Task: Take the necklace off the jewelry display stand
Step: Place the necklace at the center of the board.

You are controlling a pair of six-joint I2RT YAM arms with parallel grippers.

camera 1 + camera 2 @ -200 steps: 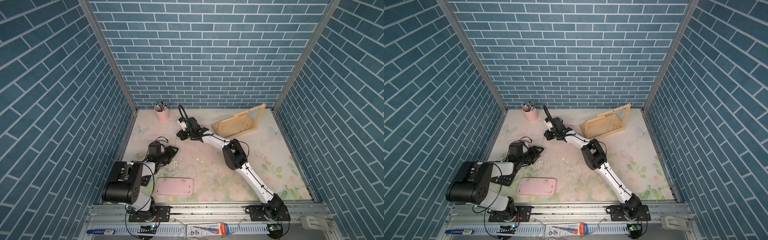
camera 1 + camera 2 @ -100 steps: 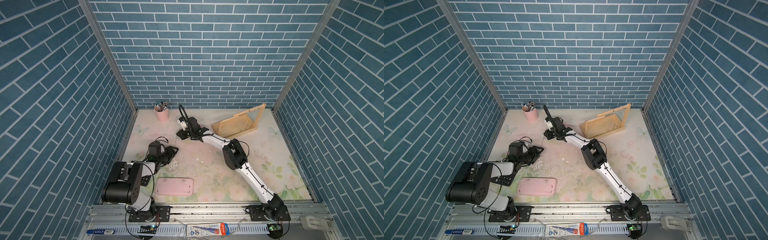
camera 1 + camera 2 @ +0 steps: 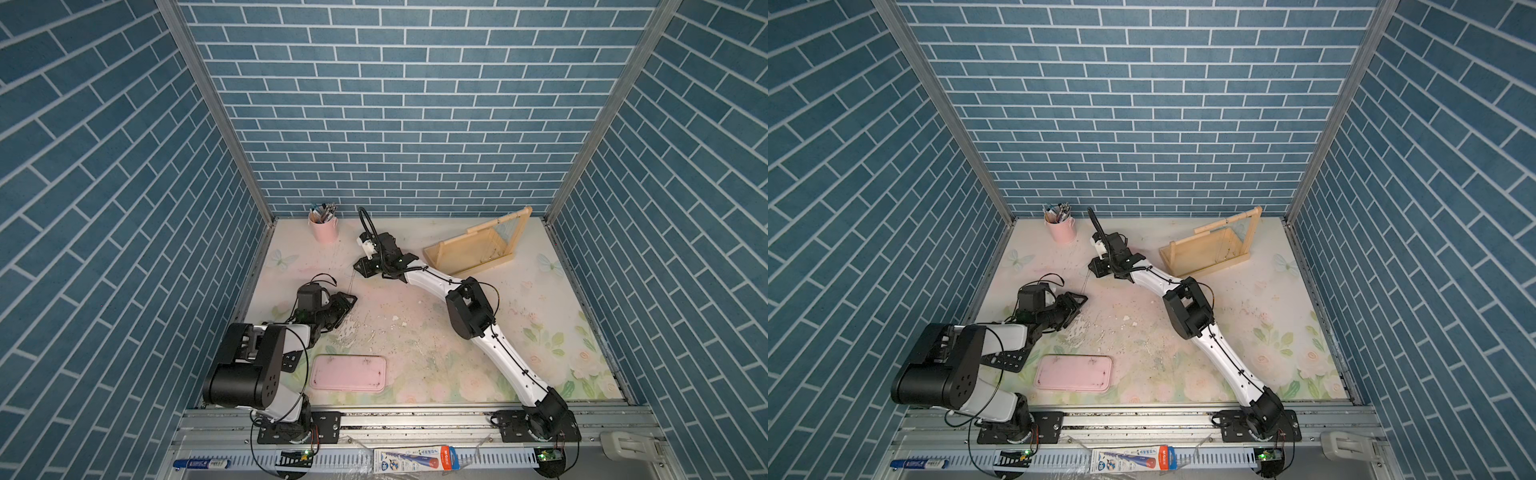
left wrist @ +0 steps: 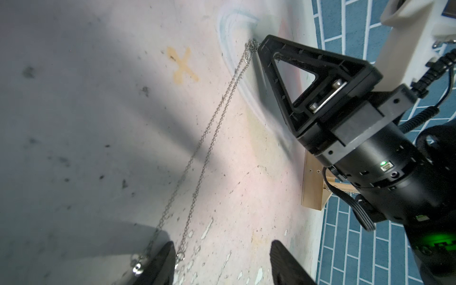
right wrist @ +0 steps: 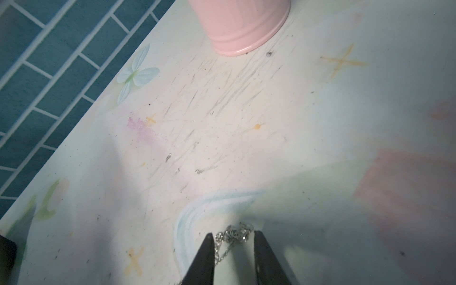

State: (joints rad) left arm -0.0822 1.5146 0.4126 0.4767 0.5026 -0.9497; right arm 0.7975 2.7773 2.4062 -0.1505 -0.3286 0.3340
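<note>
The necklace, a thin silver chain, lies stretched on the table, off the jewelry display stand. One end is bunched between the parted tips of my right gripper, which rests low on the table and is open. The other end, with a small round pendant, lies beside one finger of my left gripper, which is open with nothing between its fingers. In both top views the chain runs between the right gripper and left gripper. The pale wooden stand sits at the back right.
A pink cup holding pens stands at the back left, close ahead of the right gripper. A flat pink tray lies near the front edge. Blue brick walls close in three sides. White flakes dot the mat.
</note>
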